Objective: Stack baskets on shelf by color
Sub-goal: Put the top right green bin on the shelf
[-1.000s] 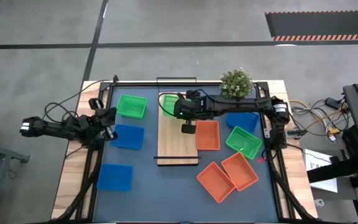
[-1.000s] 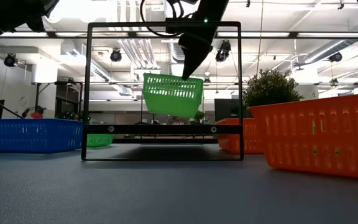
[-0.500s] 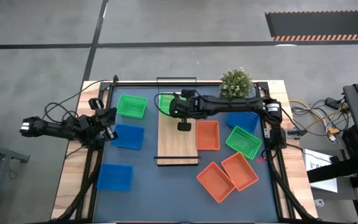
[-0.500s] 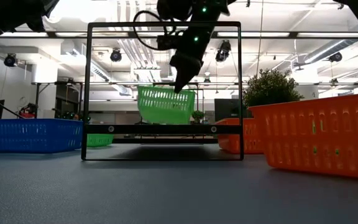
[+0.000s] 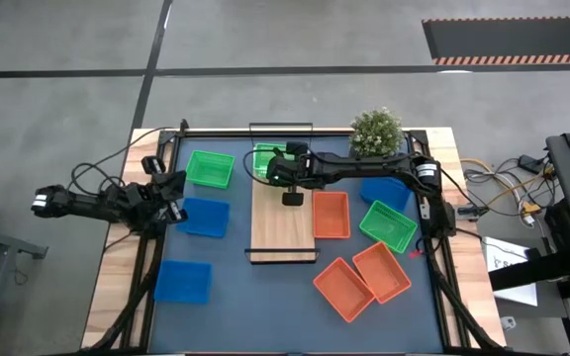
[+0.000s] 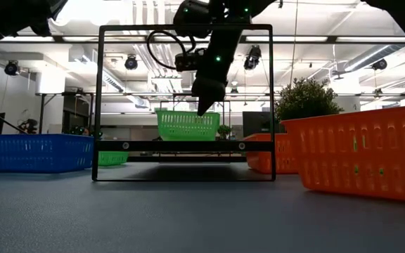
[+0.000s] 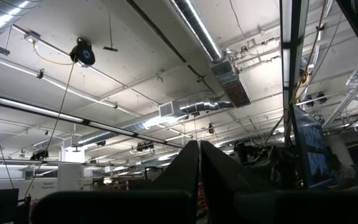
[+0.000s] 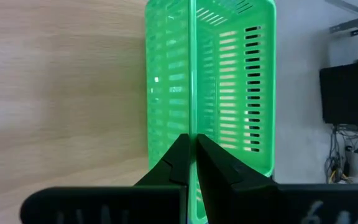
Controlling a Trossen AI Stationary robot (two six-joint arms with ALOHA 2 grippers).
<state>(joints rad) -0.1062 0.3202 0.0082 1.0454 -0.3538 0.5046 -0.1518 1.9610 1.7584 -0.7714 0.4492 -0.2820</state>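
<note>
My right gripper (image 5: 273,168) is over the far end of the light-wood shelf (image 5: 283,222) and is shut on a green basket (image 6: 185,125). In the low view this basket sits level, with its bottom on the shelf board (image 6: 181,146). The right wrist view shows the same basket (image 8: 229,81) on the wood. A second green basket (image 5: 209,169) and two blue ones (image 5: 204,217) (image 5: 183,281) lie left of the shelf. A red-orange basket (image 5: 331,215) lies along the shelf's right edge. My left gripper (image 5: 171,196) waits, shut, at the table's left side. My right gripper (image 8: 192,138) pinches a long side wall of the green basket at its rim (image 8: 191,118). One finger is inside the basket and one outside. The fingers (image 6: 202,105) come from above, pointing down. The basket stands level on the shelf's far end.
Right of the shelf lie a blue basket (image 5: 384,190) under my right arm, a green one (image 5: 388,225) and two red-orange ones (image 5: 379,270) (image 5: 342,289). A potted plant (image 5: 376,132) stands at the far edge. Most of the shelf board nearer to me is bare.
My right gripper has moved down and a little toward the table's far left, still shut on the green basket. The basket hung tilted above the shelf a second ago; it now sits level on the board's far end.
</note>
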